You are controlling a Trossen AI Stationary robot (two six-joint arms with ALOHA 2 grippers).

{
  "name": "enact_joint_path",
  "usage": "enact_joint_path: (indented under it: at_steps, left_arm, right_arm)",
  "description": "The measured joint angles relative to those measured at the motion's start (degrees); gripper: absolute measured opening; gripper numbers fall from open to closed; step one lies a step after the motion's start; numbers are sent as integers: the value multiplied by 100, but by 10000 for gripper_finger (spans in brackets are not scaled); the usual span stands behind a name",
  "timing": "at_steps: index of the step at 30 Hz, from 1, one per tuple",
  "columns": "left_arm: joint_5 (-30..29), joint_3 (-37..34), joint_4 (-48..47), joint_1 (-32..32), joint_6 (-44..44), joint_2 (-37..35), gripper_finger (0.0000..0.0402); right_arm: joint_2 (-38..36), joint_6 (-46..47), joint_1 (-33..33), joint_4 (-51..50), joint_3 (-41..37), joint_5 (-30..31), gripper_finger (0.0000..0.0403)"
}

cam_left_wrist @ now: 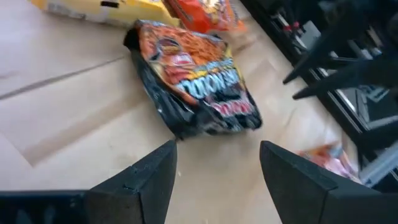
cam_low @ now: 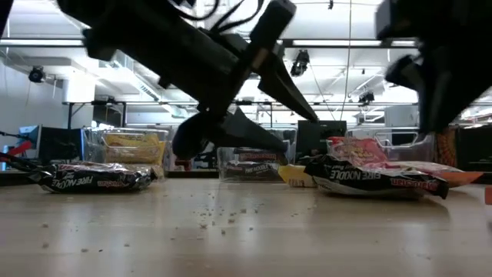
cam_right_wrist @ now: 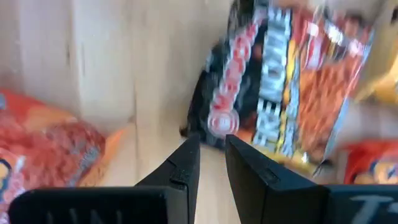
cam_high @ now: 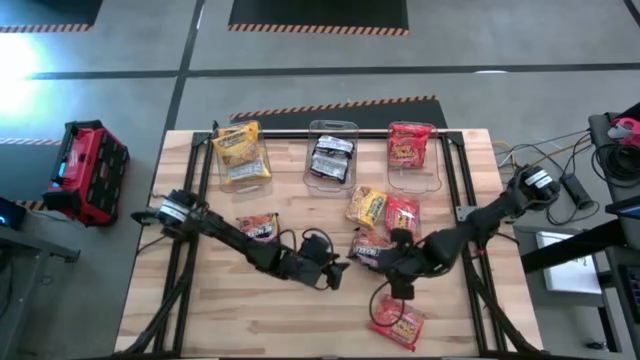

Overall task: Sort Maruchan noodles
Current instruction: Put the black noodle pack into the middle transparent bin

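Item: dark packet (cam_high: 371,250), square and crinkly, black wrapper with an orange-red noodle picture and "FIRE NOODLE" lettering. Lies flat on the wooden table (cam_high: 200,300), right of centre, its far edge against a yellow packet (cam_high: 366,205) and a red packet (cam_high: 402,214).

Left gripper (cam_high: 334,272): low over the table just left of the dark packet, fingers about half open and holding nothing. In the left wrist view the packet (cam_left_wrist: 198,78) lies ahead of the two fingertips (cam_left_wrist: 163,163), apart from them, with bare wood between.

Right gripper (cam_high: 400,285): just right of and nearer than the same packet. Its fingers (cam_right_wrist: 186,165) stand nearly together with a thin slit between them, nothing in it; the packet (cam_right_wrist: 280,93) lies just beyond the tips, not touching as far as can be seen.

Further packets:
- second dark packet (cam_high: 259,228), left of centre beside the left arm; it appears at the left of the low view (cam_low: 91,178).
- red packet (cam_high: 398,322) near the front edge, right of centre.

Three clear bins along the far edge:
- left bin (cam_high: 262,172) holds yellow packets (cam_high: 238,148).
- middle bin (cam_high: 315,178) holds a dark packet (cam_high: 331,157).
- right bin (cam_high: 415,178) holds a red packet (cam_high: 408,143).
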Motion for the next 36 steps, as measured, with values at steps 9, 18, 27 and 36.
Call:
enact_joint_path:
  at_steps: [9, 18, 27, 36]
  left_arm:
    - [266, -13, 12, 560, 160, 43, 213]
    - [986, -11, 867, 945, 199, 534, 213]
    - [1127, -15, 948, 1053, 263, 633, 213]
    - [1229, -15, 954, 1086, 305, 633, 213]
  right_arm:
    - [117, 170, -8, 332, -719, 392, 68]
    - [211, 162, -57, 646, -1106, 691, 68]
    - [-41, 242, 7, 758, -1108, 543, 68]
    - [223, -56, -98, 1176, -1187, 801, 68]
